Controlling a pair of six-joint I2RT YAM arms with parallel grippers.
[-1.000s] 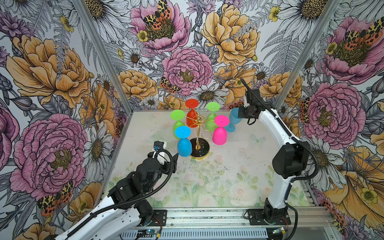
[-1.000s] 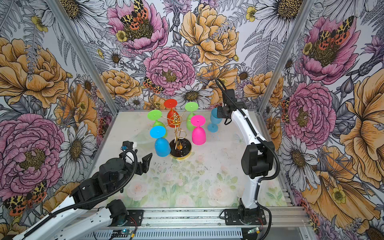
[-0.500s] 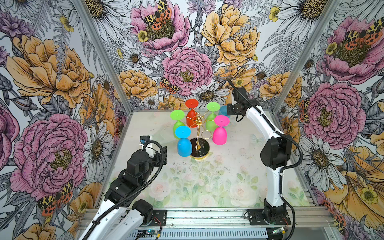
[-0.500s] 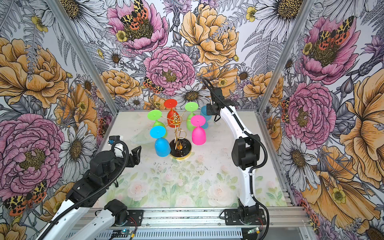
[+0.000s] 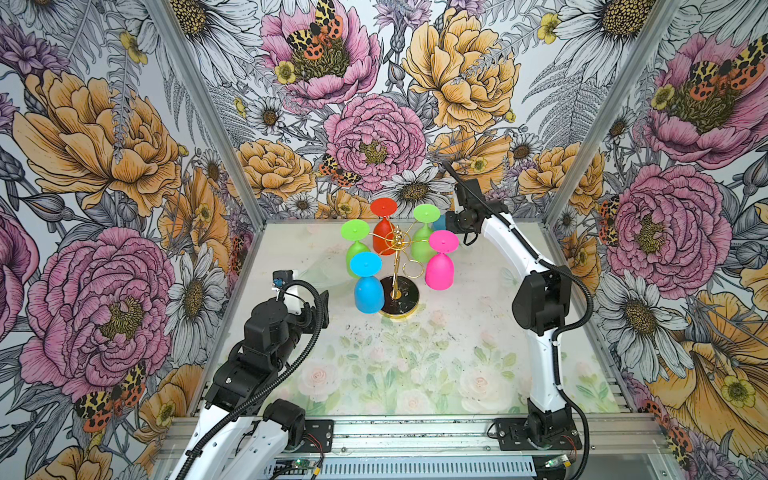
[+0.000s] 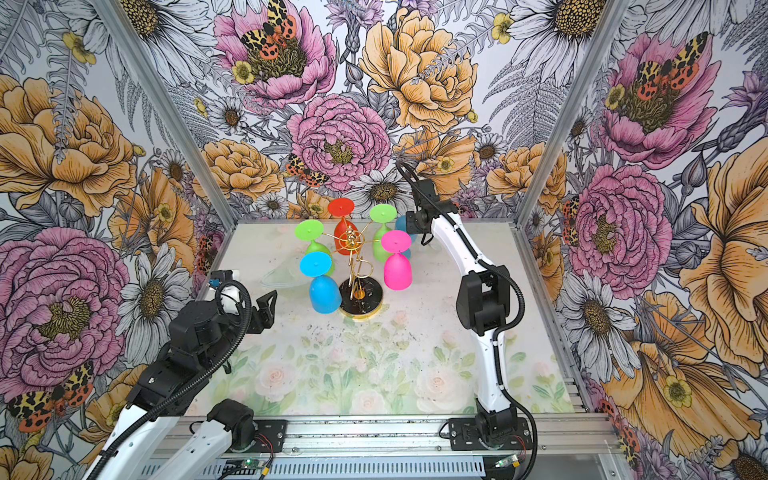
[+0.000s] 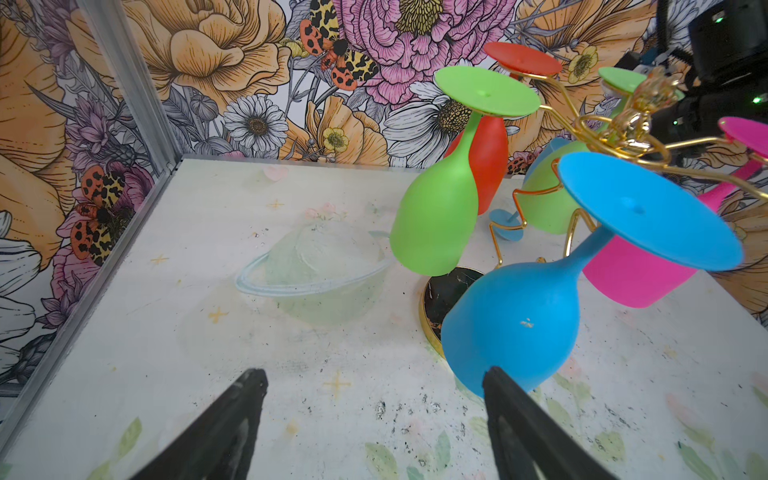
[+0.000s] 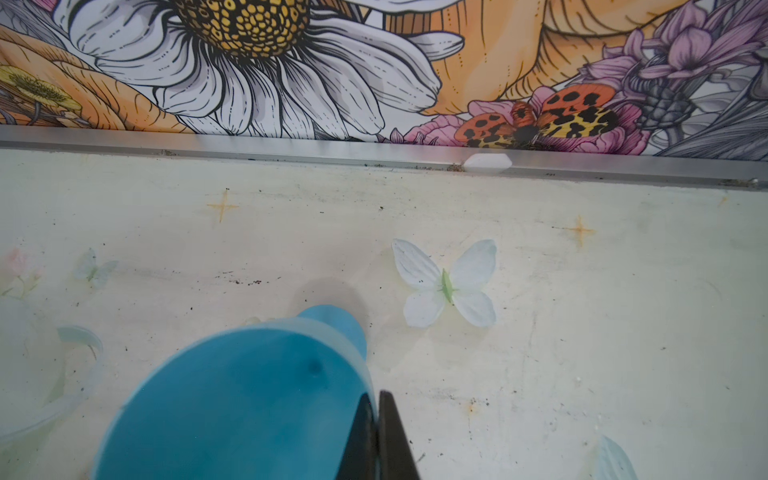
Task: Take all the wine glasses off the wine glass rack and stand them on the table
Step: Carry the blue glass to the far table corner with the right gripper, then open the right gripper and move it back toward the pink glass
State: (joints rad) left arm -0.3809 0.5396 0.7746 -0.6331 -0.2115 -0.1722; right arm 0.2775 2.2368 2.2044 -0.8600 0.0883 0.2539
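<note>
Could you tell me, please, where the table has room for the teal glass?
The broad front of the table, from the wine glass rack to the front rail, is bare, as is the back right corner beside the right gripper holding the teal wine glass. Under the rack's hanging glasses it is crowded.

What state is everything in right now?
wine glass rack: upright, one loop empty.
blue glass: hanging inverted.
pink glass: hanging inverted.
red glass: hanging inverted.
green glass beside blue: hanging inverted.
green glass beside pink: hanging inverted.
teal glass: off the rack, mouth up.
left gripper: open, empty.
right gripper: shut on teal glass.
</note>
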